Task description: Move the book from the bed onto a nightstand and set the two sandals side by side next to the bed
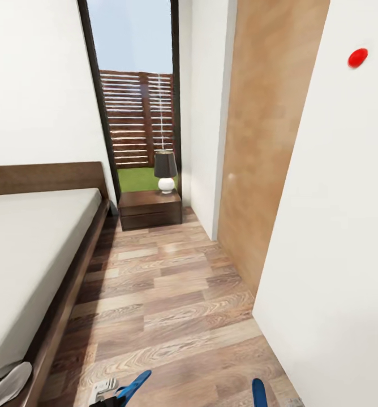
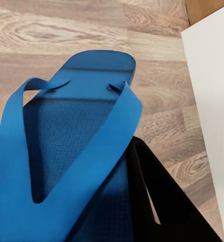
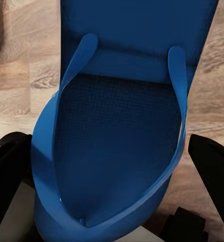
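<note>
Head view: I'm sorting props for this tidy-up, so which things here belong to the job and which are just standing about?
Job:
sandal in the left gripper
sandal in the right gripper
bed
nightstand

Standing about:
lamp on the nightstand
red dot on the wall
wooden panel
fence outside the window

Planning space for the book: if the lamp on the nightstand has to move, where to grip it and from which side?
Probably the lamp's round white base, under the wider dark shade. Come in level from the open floor side: it stands upright toward the nightstand's back, window behind.
</note>
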Robot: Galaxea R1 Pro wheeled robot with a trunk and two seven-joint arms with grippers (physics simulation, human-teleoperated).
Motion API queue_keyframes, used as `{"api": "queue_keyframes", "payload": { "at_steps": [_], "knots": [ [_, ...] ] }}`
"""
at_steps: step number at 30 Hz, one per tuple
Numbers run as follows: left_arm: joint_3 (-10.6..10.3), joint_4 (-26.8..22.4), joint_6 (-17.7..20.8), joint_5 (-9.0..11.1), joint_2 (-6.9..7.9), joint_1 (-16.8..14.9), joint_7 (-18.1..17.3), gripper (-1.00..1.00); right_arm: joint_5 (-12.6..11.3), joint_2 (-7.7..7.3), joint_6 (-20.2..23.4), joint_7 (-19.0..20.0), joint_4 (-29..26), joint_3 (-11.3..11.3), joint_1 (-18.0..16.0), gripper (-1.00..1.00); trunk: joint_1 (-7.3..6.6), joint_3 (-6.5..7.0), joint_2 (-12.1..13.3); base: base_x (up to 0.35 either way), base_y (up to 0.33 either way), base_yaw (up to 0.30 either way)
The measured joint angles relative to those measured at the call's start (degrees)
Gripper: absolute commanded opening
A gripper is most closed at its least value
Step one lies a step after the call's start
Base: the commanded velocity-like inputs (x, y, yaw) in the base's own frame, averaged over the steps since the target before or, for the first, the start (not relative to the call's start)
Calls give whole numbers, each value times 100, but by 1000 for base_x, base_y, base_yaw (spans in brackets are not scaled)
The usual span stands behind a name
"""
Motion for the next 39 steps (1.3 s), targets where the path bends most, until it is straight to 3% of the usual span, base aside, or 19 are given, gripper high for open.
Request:
{"api": "queue_keyframes", "payload": {
  "at_steps": [11,20,33,39],
  "knots": [
    [-2,-1,0,3,1,4,-3,-100,2,1,0,-2,2,2,-1,-100,0,0,0,306,0,125],
    [2,-1,3,4,0,1,-8,-100,0,0,0,-1,1,-4,-3,-100,3,0,0,46,-7,249],
    [1,1,5,2,-1,4,1,-100,0,0,0,1,0,0,0,-100,1,0,0,180,-193,16],
    [4,-1,1,2,1,4,-2,-100,0,1,0,-2,2,-3,-1,-100,3,0,0,96,-105,197]
  ]
}}
